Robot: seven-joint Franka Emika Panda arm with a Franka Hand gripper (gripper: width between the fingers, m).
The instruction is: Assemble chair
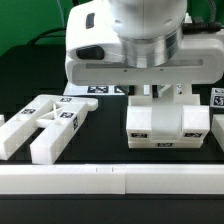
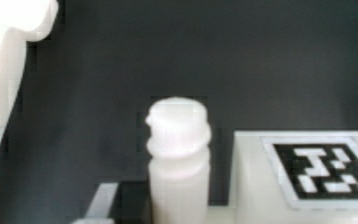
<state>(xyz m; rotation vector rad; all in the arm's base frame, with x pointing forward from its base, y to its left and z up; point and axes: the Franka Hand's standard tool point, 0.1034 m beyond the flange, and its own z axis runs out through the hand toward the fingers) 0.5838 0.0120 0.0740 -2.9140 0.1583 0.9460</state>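
Holding the tool [image 1: 167, 97] closed narrowly around a rounded white post [image 2: 176, 140], right above the part-built chair block [image 1: 168, 128] resting on the dark surface [image 1: 105, 150]; judging the assembly as roughly midway. Leaving a slotted frame [image 1: 45, 125] loose and unjoined, well apart from that block toward the exterior view's left; noting a long white rail [image 1: 110, 178] lying in front of the block, blocking nothing for now.

A forked white panel [image 1: 45, 125] with square tags lies flat on the black table, toward the exterior view's left and near the front edge. Toward the right stands a blocky white assembly [image 1: 168, 128], also tagged. A rounded white peg [image 2: 176, 150] sits just beside one tagged face of it.
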